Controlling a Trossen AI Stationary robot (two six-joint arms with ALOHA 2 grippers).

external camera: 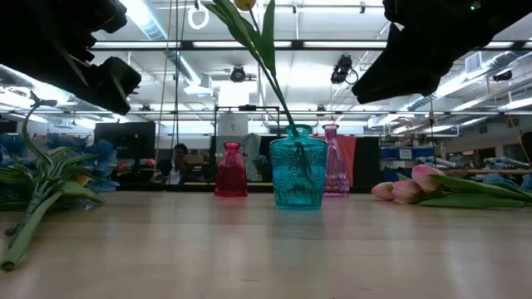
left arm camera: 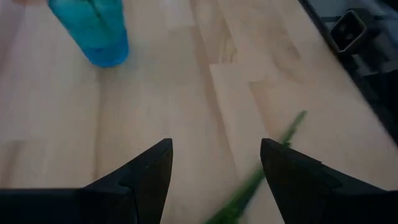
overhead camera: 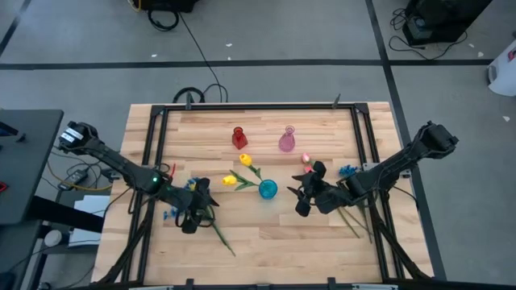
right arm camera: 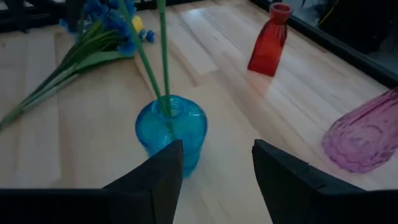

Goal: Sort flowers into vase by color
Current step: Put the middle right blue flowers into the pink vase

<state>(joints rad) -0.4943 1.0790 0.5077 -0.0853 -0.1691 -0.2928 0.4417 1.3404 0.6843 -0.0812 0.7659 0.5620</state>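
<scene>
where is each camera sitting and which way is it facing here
High view: above the table, looking straight down; both arms show.
Low view: at tabletop height, facing level toward the room; dark arm parts at the top corners.
Left wrist view: on the left arm, facing the wood; its open jaws frame a green stem.
Right wrist view: on the right arm, facing the blue vase; its jaws apart.
All four share the blue vase.

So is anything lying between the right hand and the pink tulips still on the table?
Nothing visible. The right hand, fingers open and empty, hovers beside the blue vase. The pink tulips lie flat on bare wood on that arm's side. The pink vase stands farther back, off that line.
</scene>
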